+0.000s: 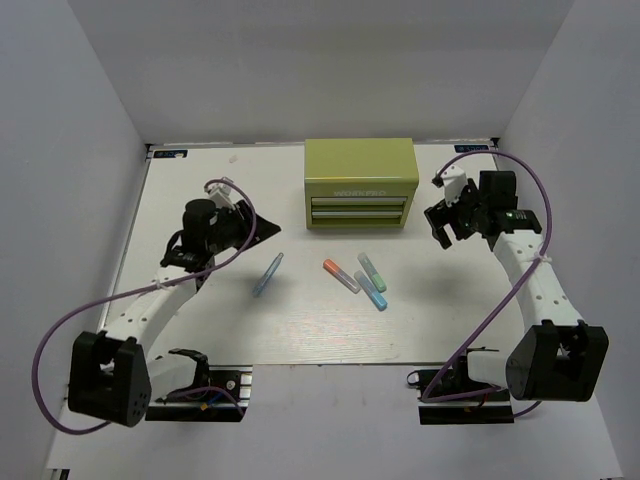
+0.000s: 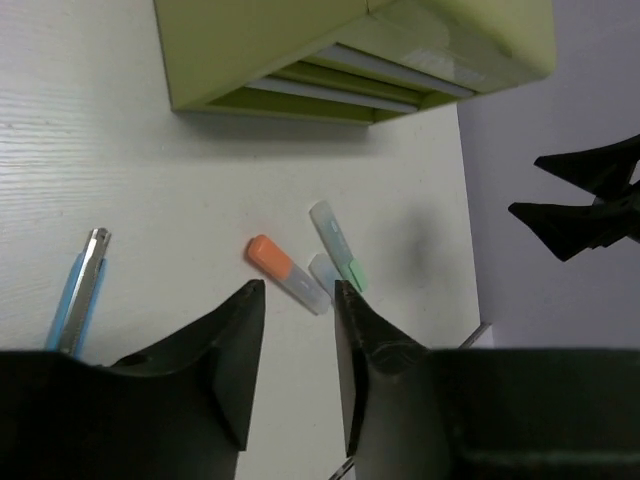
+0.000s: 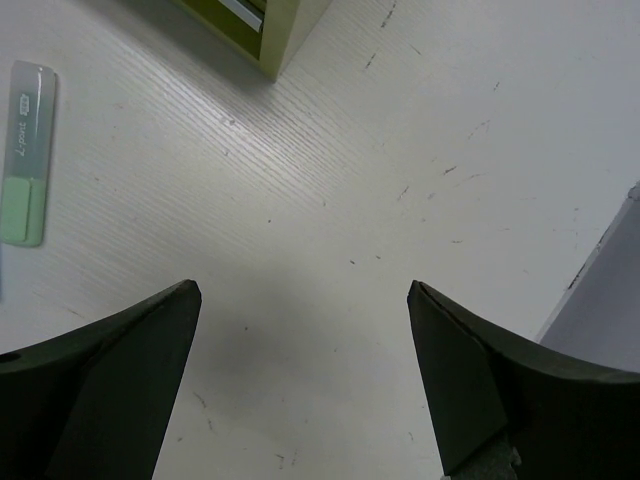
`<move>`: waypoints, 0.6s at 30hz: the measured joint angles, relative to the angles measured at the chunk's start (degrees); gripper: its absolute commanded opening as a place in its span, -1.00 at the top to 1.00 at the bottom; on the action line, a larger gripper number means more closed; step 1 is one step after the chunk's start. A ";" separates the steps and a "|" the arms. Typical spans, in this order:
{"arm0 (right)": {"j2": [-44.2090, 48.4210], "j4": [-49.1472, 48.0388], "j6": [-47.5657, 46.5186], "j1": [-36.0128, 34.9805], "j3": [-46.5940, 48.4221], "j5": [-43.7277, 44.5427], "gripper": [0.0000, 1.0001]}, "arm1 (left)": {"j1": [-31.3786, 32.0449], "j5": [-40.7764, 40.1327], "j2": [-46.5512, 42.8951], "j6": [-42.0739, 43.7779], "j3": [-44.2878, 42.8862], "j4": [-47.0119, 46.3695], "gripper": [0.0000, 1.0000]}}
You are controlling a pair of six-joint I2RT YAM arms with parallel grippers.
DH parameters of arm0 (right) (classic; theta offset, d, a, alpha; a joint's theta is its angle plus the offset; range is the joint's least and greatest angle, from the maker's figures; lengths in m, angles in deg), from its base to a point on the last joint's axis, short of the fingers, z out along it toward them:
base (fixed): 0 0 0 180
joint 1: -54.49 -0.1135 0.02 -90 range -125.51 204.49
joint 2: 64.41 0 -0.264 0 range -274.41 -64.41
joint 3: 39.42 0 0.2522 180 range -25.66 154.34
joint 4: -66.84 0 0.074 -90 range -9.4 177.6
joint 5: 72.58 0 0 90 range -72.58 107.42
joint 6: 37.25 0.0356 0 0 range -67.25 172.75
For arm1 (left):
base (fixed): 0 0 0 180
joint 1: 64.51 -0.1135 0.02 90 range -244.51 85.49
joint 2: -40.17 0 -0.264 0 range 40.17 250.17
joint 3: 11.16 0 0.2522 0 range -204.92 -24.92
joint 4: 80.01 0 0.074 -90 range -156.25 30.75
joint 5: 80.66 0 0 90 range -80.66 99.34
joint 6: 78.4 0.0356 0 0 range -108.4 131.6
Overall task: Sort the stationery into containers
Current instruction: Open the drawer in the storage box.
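The olive-green chest (image 1: 360,184) stands at the back middle of the table, both front drawers pushed in. Four pens lie in front of it: a slim light blue one (image 1: 268,273), an orange-tipped lilac one (image 1: 341,275), a green-tipped teal one (image 1: 369,271) and a blue one (image 1: 373,296). My left gripper (image 1: 262,228) hovers left of the chest, above and behind the light blue pen (image 2: 78,295); its jaws stand a narrow gap apart with nothing between them (image 2: 298,290). My right gripper (image 1: 440,211) hangs right of the chest, jaws wide open and empty (image 3: 303,290).
White walls close in the table on the left, back and right. The left wrist view shows the chest (image 2: 350,50) ahead, with the orange-tipped pen (image 2: 287,273) and the green-tipped pen (image 2: 338,245) below it. The right wrist view catches the green-tipped pen (image 3: 25,150) at its left edge.
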 measured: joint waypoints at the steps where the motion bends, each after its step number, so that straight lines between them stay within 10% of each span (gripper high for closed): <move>1: 0.00 0.31 -0.39 0.00 0.31 0.26 -0.80 | 1.18 -0.26 1.16 -0.33 -0.02 -0.63 0.14; 5: 0.00 1.38 -2.29 -0.02 0.52 -0.48 -0.80 | 6.10 -2.05 5.22 -2.51 -0.48 -3.98 0.11; 13: 3.69 0.07 -4.09 -0.74 1.86 -8.37 0.20 | 16.02 -10.78 10.95 -11.78 1.03 -17.90 -0.24; 18: 3.52 -2.27 -2.14 -1.99 8.09 -15.06 -0.09 | 20.17 -18.49 13.92 -16.41 2.75 -26.36 -0.24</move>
